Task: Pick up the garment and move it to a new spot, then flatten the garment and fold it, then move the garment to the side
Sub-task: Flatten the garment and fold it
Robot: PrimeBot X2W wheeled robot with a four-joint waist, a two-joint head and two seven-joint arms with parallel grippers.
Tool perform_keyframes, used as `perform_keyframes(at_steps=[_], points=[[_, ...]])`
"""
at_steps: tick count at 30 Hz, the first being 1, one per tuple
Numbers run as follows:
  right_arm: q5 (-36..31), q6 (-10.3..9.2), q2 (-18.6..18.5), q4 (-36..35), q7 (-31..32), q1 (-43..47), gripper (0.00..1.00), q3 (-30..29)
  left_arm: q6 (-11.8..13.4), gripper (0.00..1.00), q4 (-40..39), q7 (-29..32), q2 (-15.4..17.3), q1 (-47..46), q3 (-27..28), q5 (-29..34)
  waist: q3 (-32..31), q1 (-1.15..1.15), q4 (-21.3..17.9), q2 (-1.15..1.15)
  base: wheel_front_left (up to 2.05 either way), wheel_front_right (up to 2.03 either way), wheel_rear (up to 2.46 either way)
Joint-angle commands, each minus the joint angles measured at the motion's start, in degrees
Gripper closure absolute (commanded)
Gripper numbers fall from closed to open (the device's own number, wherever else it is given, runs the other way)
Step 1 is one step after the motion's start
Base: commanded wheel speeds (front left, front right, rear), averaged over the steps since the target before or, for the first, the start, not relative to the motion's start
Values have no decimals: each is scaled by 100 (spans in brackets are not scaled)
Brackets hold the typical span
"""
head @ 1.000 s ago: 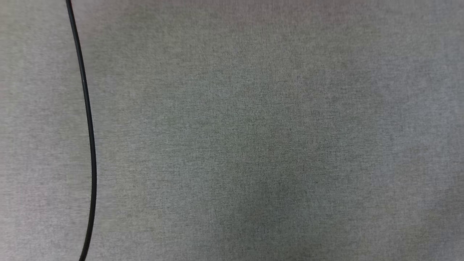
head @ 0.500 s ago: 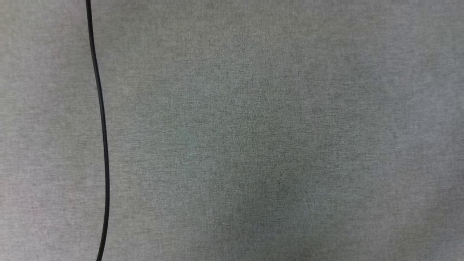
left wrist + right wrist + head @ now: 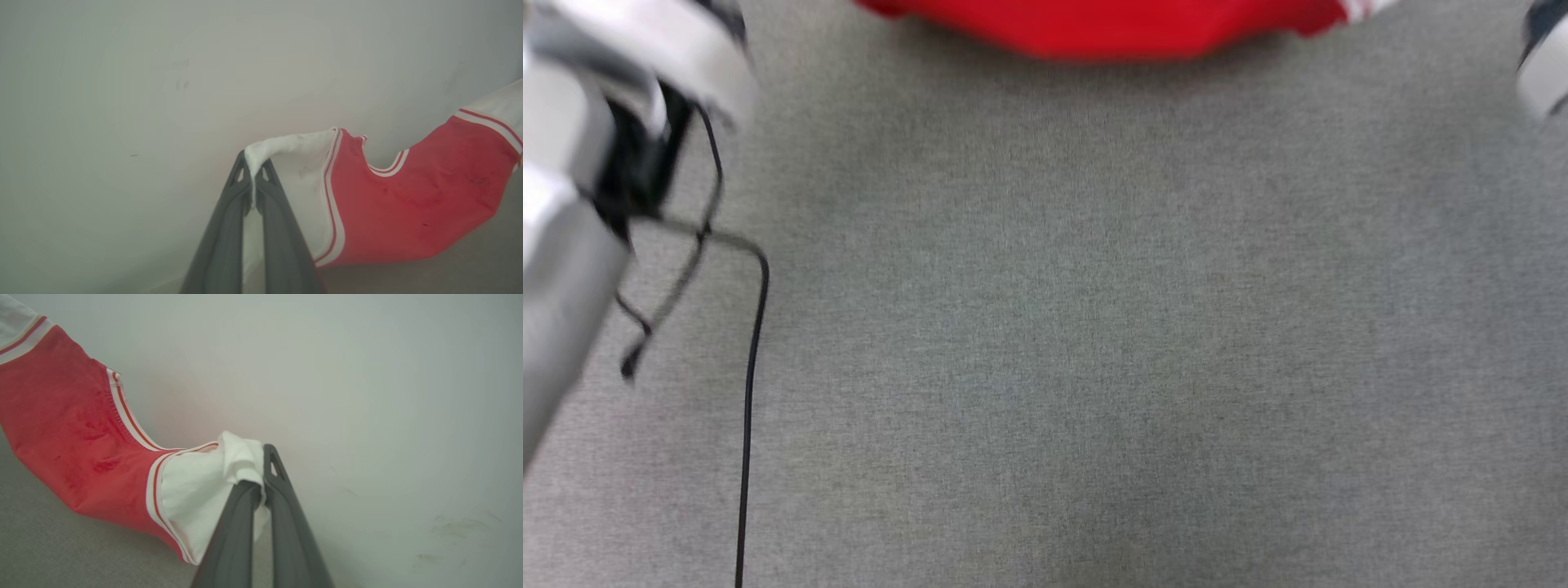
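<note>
Count log. Garment (image 3: 1111, 28): one, a red jersey with two white sleeves (image 3: 302, 175). Grippers: two, the left gripper (image 3: 254, 163) and the right gripper (image 3: 259, 473), each with two dark fingers (image 3: 220, 245). Pale arms, blurred: two, the left arm (image 3: 572, 204) and the right arm (image 3: 1543, 69). Long black cable (image 3: 747, 425): one. Grey fabric surface (image 3: 1094, 327): one.

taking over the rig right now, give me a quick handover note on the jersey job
Left claw: shut on a white sleeve of the garment.
Right claw: shut on the other white sleeve.
Garment: strung between the two claws, red body sagging in the middle over the grey surface. Whether its lower edge touches the surface cannot be told.
Done: picked up.
Left: set it down at the new spot, flatten, fold, move it aside.
Note: a black cable hangs by the left arm.
</note>
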Motion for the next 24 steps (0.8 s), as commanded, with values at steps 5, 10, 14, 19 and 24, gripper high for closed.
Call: perform_keyframes(at_steps=[5,10,14,19,24], points=[[94,-8,-9,-314,-63,952,100,-72,370,100,-637,-59,275,1187,87,-333,-360,0,-18,0,0,0,0],[100,-8,48,-532,2,1937,100,-68,668,100,-1129,-102,460,2430,138,-629,-661,0,-35,0,0,0,0],[143,-8,71,-655,17,2691,100,-178,872,100,-1298,-117,611,3273,93,-665,-913,0,-34,0,0,0,0],[211,-8,80,-805,52,3629,100,-427,1046,100,-1353,-136,666,4142,300,-873,-1239,0,-58,0,0,0,0],[276,-8,150,-827,60,4552,100,-774,1208,100,-1501,-134,643,5016,578,-861,-1540,0,-23,0,0,0,0]])
